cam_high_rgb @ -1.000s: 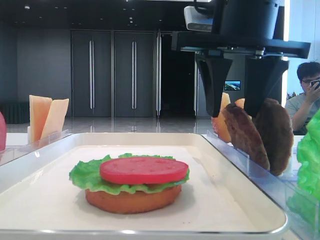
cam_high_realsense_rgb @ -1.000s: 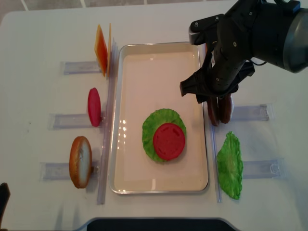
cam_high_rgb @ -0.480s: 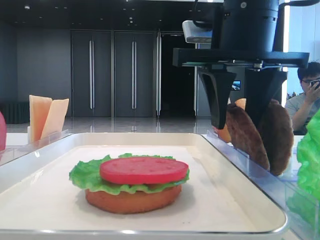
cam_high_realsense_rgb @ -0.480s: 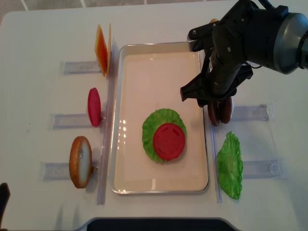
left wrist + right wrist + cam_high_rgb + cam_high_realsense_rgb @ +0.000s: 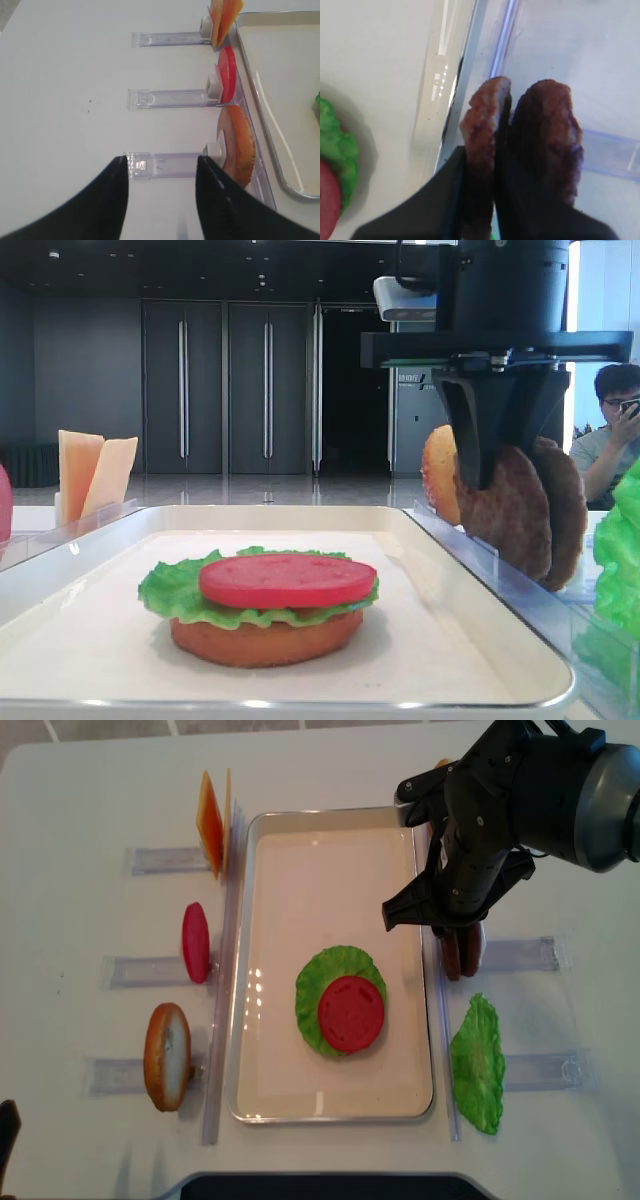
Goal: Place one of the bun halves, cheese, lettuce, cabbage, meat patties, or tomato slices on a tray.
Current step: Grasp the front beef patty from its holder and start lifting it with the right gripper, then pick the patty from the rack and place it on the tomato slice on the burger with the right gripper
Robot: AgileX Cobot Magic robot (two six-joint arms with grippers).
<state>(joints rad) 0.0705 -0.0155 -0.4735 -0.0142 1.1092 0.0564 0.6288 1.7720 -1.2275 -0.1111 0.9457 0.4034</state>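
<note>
Two black fingers of the right gripper pinch the nearer meat patty, upright in its clear holder beside the tray; second patty just behind. Left gripper spread, hovering near a bun half. Tray holds bun, lettuce, tomato slice.

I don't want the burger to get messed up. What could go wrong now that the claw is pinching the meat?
The right claw is shut on one meat patty, and a second patty stands right against it. Lifting could drag that one out of its clear holder. The grip looks close to the patty's edge, so it might slip. It also has to clear the tray rim and land flat on the tomato slice, or the stack may shift.
</note>
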